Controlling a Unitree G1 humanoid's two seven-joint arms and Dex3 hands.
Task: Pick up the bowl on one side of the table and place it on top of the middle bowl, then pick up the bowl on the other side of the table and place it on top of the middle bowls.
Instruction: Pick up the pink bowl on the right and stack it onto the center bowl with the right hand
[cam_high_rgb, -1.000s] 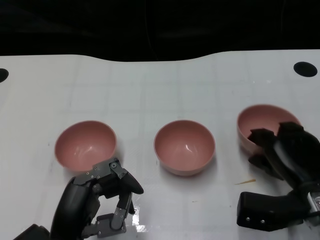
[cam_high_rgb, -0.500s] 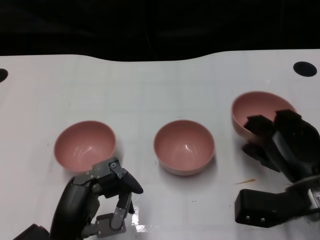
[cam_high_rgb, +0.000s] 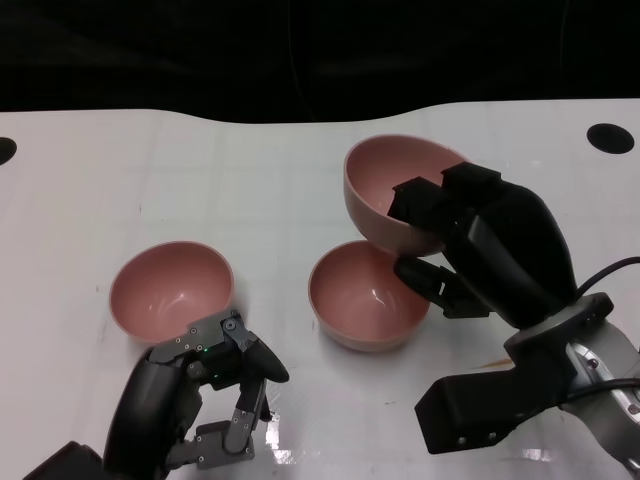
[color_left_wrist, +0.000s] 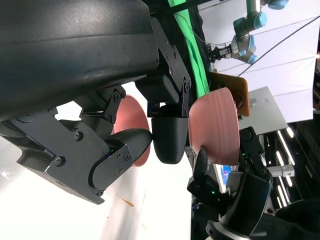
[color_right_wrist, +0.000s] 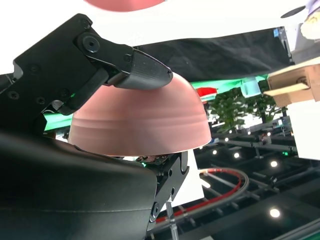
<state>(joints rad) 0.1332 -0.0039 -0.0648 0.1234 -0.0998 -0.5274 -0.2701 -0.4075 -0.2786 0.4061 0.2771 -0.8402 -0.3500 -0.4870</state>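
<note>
The right hand (cam_high_rgb: 470, 245) grips a raised pink bowl (cam_high_rgb: 395, 190) above the middle bowl (cam_high_rgb: 365, 295); the left hand (cam_high_rgb: 205, 385), fingers curled and empty, rests near the left bowl (cam_high_rgb: 170, 288).

Three pink bowls show in the head view: one bowl (cam_high_rgb: 170, 290) at the lower left of the frame, one middle bowl (cam_high_rgb: 368, 295) at the centre, and one raised bowl (cam_high_rgb: 395, 190) just above the centre. Two black hands appear: the left hand (cam_high_rgb: 205, 385) at the lower left and the right hand (cam_high_rgb: 480, 245) at the right. Two black round holes mark the white table (cam_high_rgb: 250, 170): one hole (cam_high_rgb: 610, 138) at the upper right and another (cam_high_rgb: 5, 150) at the left edge.
</note>
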